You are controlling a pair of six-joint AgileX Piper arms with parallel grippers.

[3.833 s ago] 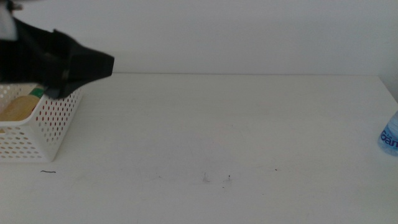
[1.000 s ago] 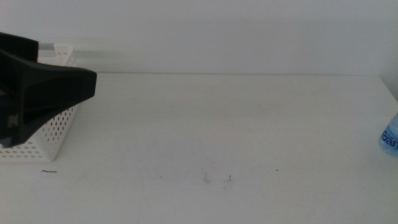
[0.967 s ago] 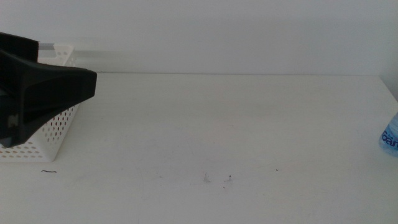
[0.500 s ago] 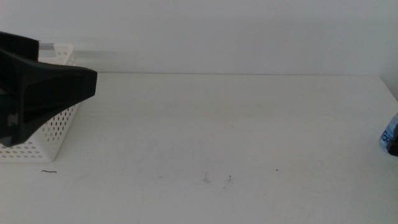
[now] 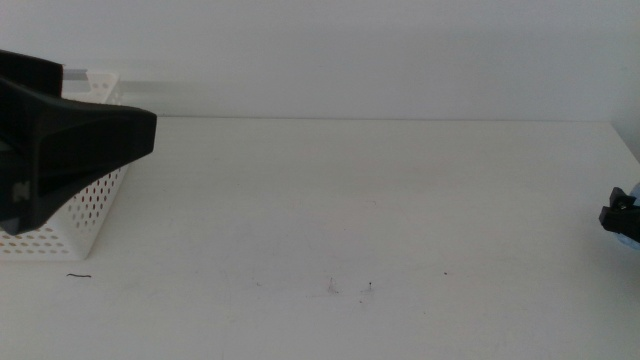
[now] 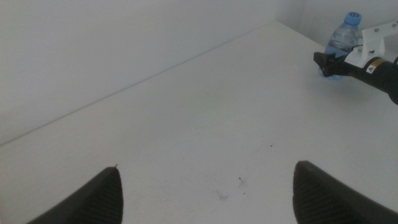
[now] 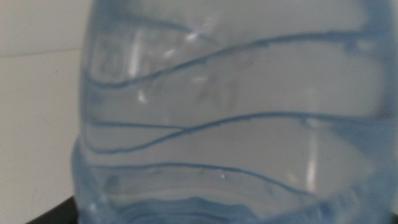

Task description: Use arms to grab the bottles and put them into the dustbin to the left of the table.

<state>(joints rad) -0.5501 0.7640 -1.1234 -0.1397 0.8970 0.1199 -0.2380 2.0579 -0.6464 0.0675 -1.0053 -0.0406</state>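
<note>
1. At the far right edge of the table (image 5: 380, 200), the right gripper (image 5: 620, 214) is at the water bottle (image 6: 341, 45).
2. In the left wrist view, the bottle stands up straight with its blue cap on top. So its long side goes up and down.
3. In that same view the right gripper comes at the bottle from the side, low on its body. The dark tip is touching the bottle or just next to it.
4. The right wrist view is filled with the clear, wavy wall of the bottle. That means the bottle is right in front of this gripper, very close.
5. The right gripper's jaws are still apart, not yet squeezed on the bottle. The pictures do not show them well.
6. The left gripper (image 6: 205, 190) has its two dark jaws spread wide, and nothing is between them. It waits over by the dustbin (image 5: 75, 215) on the left side of the table.
7. The bottle is well away from the left gripper, across the whole table. The right arm is much nearer, so I think the grab is its job.
8. The dustbin is far from the bottle, on the other side. I think the bottle still has to be carried all the way across.
</note>
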